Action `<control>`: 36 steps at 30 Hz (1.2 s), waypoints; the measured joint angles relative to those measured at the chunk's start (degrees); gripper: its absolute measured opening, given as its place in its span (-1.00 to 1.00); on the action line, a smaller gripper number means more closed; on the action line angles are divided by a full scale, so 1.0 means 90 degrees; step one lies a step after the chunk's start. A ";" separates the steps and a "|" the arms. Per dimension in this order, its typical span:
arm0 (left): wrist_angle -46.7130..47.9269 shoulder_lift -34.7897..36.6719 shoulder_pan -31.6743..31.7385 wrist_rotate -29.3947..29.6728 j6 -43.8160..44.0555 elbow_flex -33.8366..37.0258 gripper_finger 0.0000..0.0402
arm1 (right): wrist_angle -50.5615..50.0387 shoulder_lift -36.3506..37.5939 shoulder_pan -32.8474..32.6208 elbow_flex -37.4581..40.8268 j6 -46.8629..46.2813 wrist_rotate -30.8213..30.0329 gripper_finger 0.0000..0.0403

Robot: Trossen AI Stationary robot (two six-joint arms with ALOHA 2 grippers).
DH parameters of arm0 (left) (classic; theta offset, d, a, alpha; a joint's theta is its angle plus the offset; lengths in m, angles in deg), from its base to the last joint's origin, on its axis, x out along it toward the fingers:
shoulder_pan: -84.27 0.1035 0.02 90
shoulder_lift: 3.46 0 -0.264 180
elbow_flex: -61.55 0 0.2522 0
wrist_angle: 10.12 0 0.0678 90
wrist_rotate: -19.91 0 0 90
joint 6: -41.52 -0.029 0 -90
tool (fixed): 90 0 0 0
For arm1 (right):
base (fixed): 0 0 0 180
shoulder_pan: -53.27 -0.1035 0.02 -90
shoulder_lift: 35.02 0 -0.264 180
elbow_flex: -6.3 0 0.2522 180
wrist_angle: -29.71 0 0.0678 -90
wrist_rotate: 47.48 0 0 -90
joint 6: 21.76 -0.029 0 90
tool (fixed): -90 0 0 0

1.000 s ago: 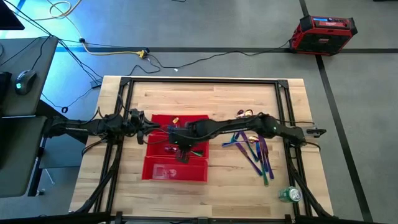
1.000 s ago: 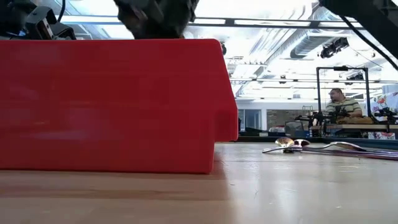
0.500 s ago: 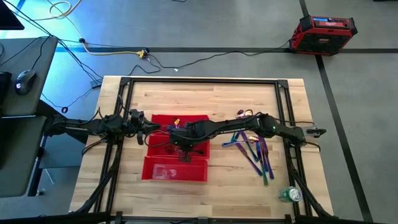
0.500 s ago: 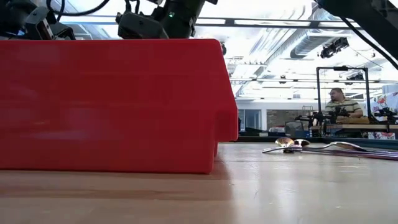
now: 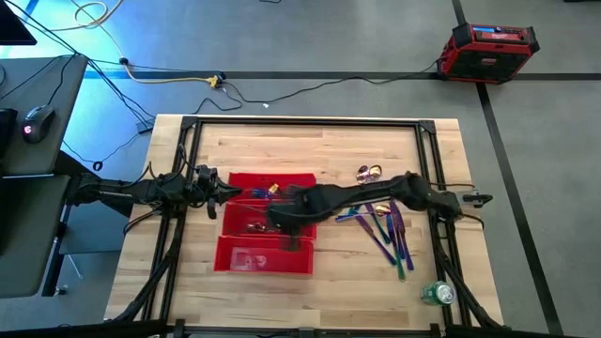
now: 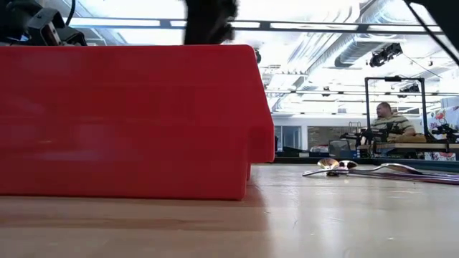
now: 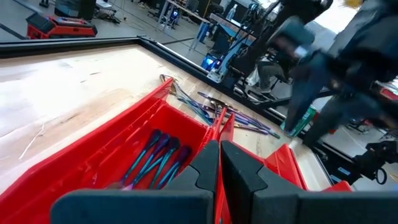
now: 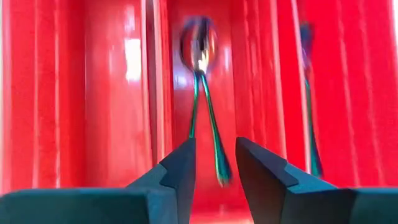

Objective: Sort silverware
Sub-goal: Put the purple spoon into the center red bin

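Observation:
The red tray (image 5: 235, 255) lies left of the table's middle. Several iridescent pieces of silverware lie in its compartments: spoons (image 8: 202, 93) in the middle one, another piece (image 8: 308, 93) in the one beside it, and blue-purple pieces (image 7: 158, 158). More silverware (image 5: 380, 223) lies loose on the wood to the tray's right, with two spoons (image 5: 368, 173) farther back. My right gripper (image 8: 214, 168) hangs open over the tray (image 5: 286, 223), pointing steeply down, nothing between its fingers. My left gripper (image 7: 219, 162) waits shut at the tray's left edge (image 5: 221, 192).
A black frame (image 5: 310, 122) runs around the table top. A crushed can (image 5: 437, 294) lies at the near right corner. In the low view the tray's wall (image 6: 129, 122) fills the left; spoons (image 6: 337, 166) lie beyond. A person sits far back in the room (image 6: 391, 118).
My right gripper has risen above the tray and drifted toward the table's right and near edge, with its wrist rolling a little. The spoons stay in the tray's middle compartment. My left arm has kept still.

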State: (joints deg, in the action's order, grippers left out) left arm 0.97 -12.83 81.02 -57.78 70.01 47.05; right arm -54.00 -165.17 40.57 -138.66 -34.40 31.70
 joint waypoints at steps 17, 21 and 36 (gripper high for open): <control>0.0042 -0.0047 -0.0550 0.0038 0.0101 0.0000 -1.00 | -0.1688 0.2101 -0.0990 0.4101 -0.4626 -0.1470 -0.56; 0.0017 -0.0049 -0.0777 0.0280 0.0102 0.0000 -1.00 | -0.0350 0.3646 -0.0621 0.6246 -0.5946 -0.1511 -0.63; -0.0182 -0.0061 -0.1046 0.0712 0.0146 0.0000 -1.00 | 0.4463 0.5918 0.1956 1.0686 -0.6196 -0.0504 -0.26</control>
State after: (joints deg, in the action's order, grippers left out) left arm -0.67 -13.37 71.60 -51.37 71.32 47.05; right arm -13.84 -111.91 58.18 -42.49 -90.16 27.16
